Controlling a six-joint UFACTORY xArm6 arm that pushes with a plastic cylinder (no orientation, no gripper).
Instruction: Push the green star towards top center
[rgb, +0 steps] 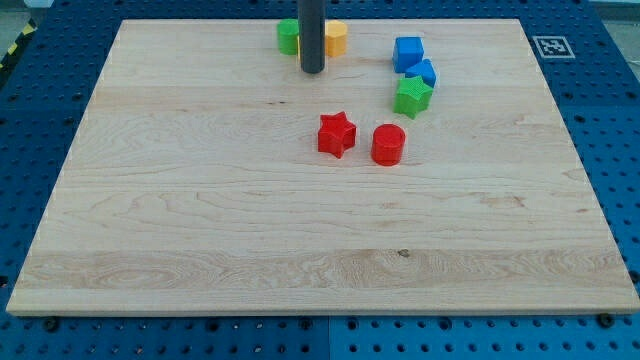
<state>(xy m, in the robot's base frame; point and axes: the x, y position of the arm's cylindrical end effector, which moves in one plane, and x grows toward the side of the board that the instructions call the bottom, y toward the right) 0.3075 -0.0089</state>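
Hovering near top centre, my tip (312, 70), a bare rod holding nothing, has the green star-shaped block (412, 96) at four o'clock; the push must run toward ten o'clock.

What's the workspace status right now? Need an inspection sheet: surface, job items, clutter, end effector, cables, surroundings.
Surface: wooden board, flat, light grain, small dark knot near the view's bottom centre.
Job's things: green star at upper right of centre, touching a blue block just above it.
Clutter: blue cube; red star and red cylinder side by side near centre; green block and orange block at top centre, both partly hidden by the rod.
Grippers: none; my tip sits at top centre, between and just below the green and orange blocks, well left of the green star.
Cables: nothing seen.
Surroundings: blue perforated table; fiducial marker at top right.
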